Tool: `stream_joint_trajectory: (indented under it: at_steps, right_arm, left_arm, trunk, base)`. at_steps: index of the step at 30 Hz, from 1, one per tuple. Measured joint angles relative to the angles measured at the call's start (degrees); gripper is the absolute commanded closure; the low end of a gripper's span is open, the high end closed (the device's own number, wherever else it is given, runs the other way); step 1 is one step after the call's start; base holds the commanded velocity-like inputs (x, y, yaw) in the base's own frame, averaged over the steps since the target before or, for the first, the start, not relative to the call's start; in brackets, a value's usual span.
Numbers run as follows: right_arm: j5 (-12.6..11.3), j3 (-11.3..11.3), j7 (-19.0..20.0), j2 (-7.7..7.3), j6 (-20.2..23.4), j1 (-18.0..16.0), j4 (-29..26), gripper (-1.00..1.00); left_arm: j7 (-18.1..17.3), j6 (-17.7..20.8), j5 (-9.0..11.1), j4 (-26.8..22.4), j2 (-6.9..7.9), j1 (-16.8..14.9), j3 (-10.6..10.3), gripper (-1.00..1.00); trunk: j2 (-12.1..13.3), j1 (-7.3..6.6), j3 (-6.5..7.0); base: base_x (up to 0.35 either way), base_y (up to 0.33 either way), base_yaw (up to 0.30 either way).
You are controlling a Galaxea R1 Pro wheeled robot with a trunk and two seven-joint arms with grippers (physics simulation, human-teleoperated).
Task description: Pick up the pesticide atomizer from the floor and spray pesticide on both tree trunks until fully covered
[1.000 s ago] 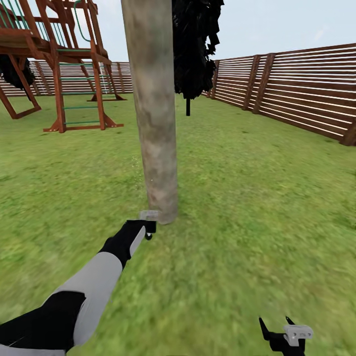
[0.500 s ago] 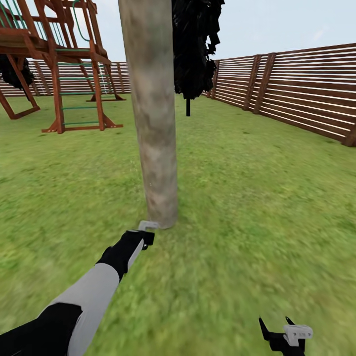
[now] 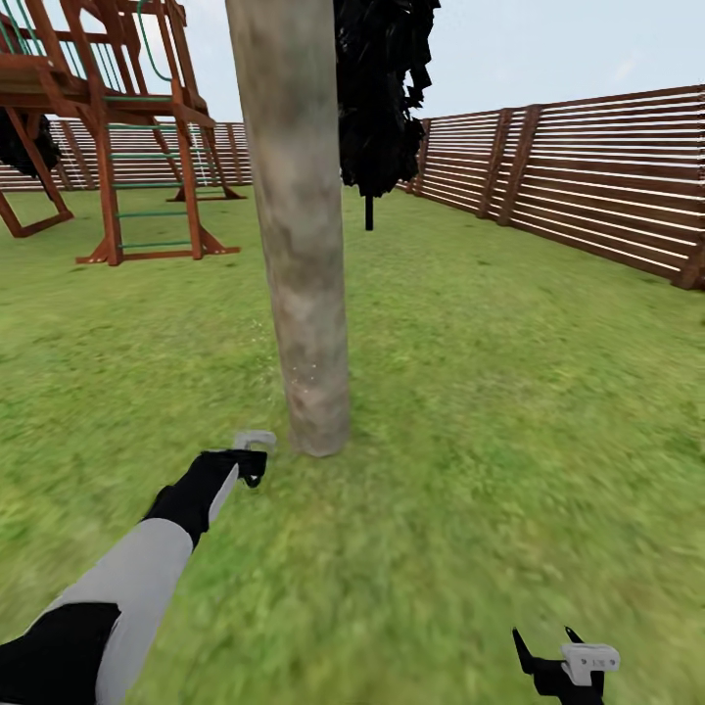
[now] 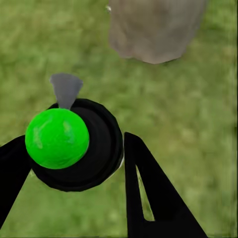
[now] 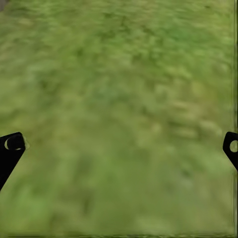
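A thick mottled grey-brown tree trunk rises from the grass floor in the middle of the head view. A few white pesticide specks dot its lower part. My left gripper reaches low, just left of the trunk's base, and is shut on the pesticide atomizer. In the left wrist view the atomizer is a black round bottle with a bright green dot, held between the fingers, grey nozzle toward the trunk base. My right gripper hangs open over grass.
A brown slat fence runs along the right side and the back. A wooden play frame with a green ladder stands back left. A dark-crowned tree on a thin stem stands behind the trunk. Open lawn lies all around.
My left arm has swung left with the atomizer, from right at the trunk's base to a spot left of it. The right gripper has not moved.
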Motion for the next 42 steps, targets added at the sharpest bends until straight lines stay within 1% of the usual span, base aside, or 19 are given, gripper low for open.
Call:
stream_joint_trajectory:
  at_steps: [2,4,5,7,8,11,12,13,15,17,20,25,30,32,33,36,39,41,42]
  right_arm:
    - [0.0,0.0,0.0,0.0,0.0,0.0,0.0,-1.0]
    - [0.0,0.0,0.0,0.0,0.0,0.0,0.0,-1.0]
    - [0.0,0.1,0.0,0.0,0.0,0.0,0.0,-1.0]
    - [0.0,0.1,0.0,0.0,0.0,0.0,0.0,-1.0]
    - [0.0,0.1,0.0,0.0,0.0,0.0,0.0,-1.0]
    - [0.0,0.1,0.0,0.0,0.0,0.0,0.0,-1.0]
    - [0.1,0.1,0.0,0.0,0.0,0.0,0.0,-1.0]
    - [0.1,0.1,0.0,0.0,0.0,0.0,0.0,-1.0]
    - [0.1,0.1,0.0,0.0,0.0,0.0,0.0,-1.0]
    - [0.1,0.1,0.0,0.0,0.0,0.0,0.0,-1.0]
    - [0.1,0.1,0.0,0.0,0.0,0.0,0.0,-1.0]
    - [0.1,0.1,0.0,0.0,0.0,0.0,0.0,-1.0]
    - [0.1,0.1,0.0,0.0,0.0,0.0,0.1,-1.0]
    - [0.1,0.1,0.0,0.0,0.0,0.0,0.0,-1.0]
    - [0.1,0.1,0.0,0.0,0.0,0.0,0.1,-1.0]
    - [0.1,0.1,0.0,0.0,0.0,0.0,0.1,-1.0]
    - [0.1,0.1,0.0,0.0,0.0,0.0,0.1,-1.0]
    - [0.1,0.1,0.0,0.0,0.0,0.0,0.1,-1.0]
    - [0.1,0.1,0.0,0.0,0.0,0.0,0.1,-1.0]
  left_arm:
    - [0.0,-0.1,0.1,0.7,-1.88,1.7,0.0,1.0]
    - [0.0,0.1,-0.3,0.8,-3.06,2.2,-0.6,1.0]
    - [0.0,0.3,-0.2,0.8,-3.68,2.3,-1.3,1.0]
    - [0.2,0.5,0.0,0.8,-6.22,1.8,-3.3,1.0]
    - [0.2,0.5,-0.4,0.8,-6.53,1.7,-3.5,1.0]
    - [0.4,0.5,-0.7,0.8,-5.95,1.7,-3.4,1.0]
    - [0.6,0.5,-1.0,0.9,-4.85,1.8,-3.2,1.0]
    - [0.7,0.5,-0.9,0.9,-3.15,1.9,-3.1,1.0]
    - [0.8,0.3,-0.6,0.9,-1.4,2.1,-3.2,1.0]
    - [0.7,0.2,-0.2,0.9,-1.91,2.3,-3.5,1.0]
    - [0.7,0.3,-0.2,1.0,-3.75,2.4,-3.5,1.0]
    - [0.3,0.3,-0.1,1.2,-4.61,2.5,-3.5,1.0]
    - [0.0,0.1,-0.2,1.4,-5.58,5.4,-3.6,1.0]
    - [0.0,0.3,0.1,1.4,-7.3,6.1,-4.5,1.0]
    - [0.1,0.3,-0.3,1.4,-7.48,6.2,-4.7,1.0]
    - [0.2,0.3,-0.6,1.3,-6.72,6.2,-4.8,1.0]
    - [0.7,0.3,-1.0,0.9,-2.21,6.1,-4.5,1.0]
    - [0.8,0.3,-0.5,0.8,-1.21,6.2,-4.5,1.0]
    - [0.8,0.2,-0.3,0.9,-1.27,6.2,-4.6,1.0]
  trunk:
    - [0.0,0.0,-0.01]
    - [0.0,0.0,0.0]
    - [0.0,0.0,0.0]
    - [0.0,0.0,0.0]
    - [0.0,0.0,0.0]
    - [0.0,0.0,0.0]
    - [0.0,0.0,0.0]
    - [0.0,0.0,0.0]
    - [0.0,0.0,0.0]
    - [0.0,0.0,0.0]
    - [0.0,0.0,0.0]
    - [0.0,0.0,0.0]
    - [0.0,0.0,0.0]
    - [0.0,0.0,0.0]
    - [0.0,0.0,0.0]
    - [0.0,0.0,0.0]
    - [0.0,0.0,0.0]
    - [0.0,0.0,0.0]
    - [0.0,0.0,0.0]
  base:
    - [0.0,0.0,-0.203]
    - [0.0,0.0,-0.047]
    - [0.0,0.0,-0.01]
    - [0.0,0.0,-0.002]
    - [0.0,0.0,0.0]
    - [0.0,0.0,0.0]
    - [0.0,0.0,0.0]
    - [0.0,0.0,0.0]
    - [0.0,0.0,0.0]
    - [0.164,0.0,0.0]
    - [0.314,0.0,0.0]
    - [0.154,-0.141,0.0]
    - [0.004,-0.024,0.0]
    - [0.0,0.0,0.0]
    - [0.0,0.0,0.0]
    - [0.0,0.0,0.0]
    - [0.0,0.0,0.0]
    - [0.0,0.0,0.0]
    - [0.0,0.0,0.0]
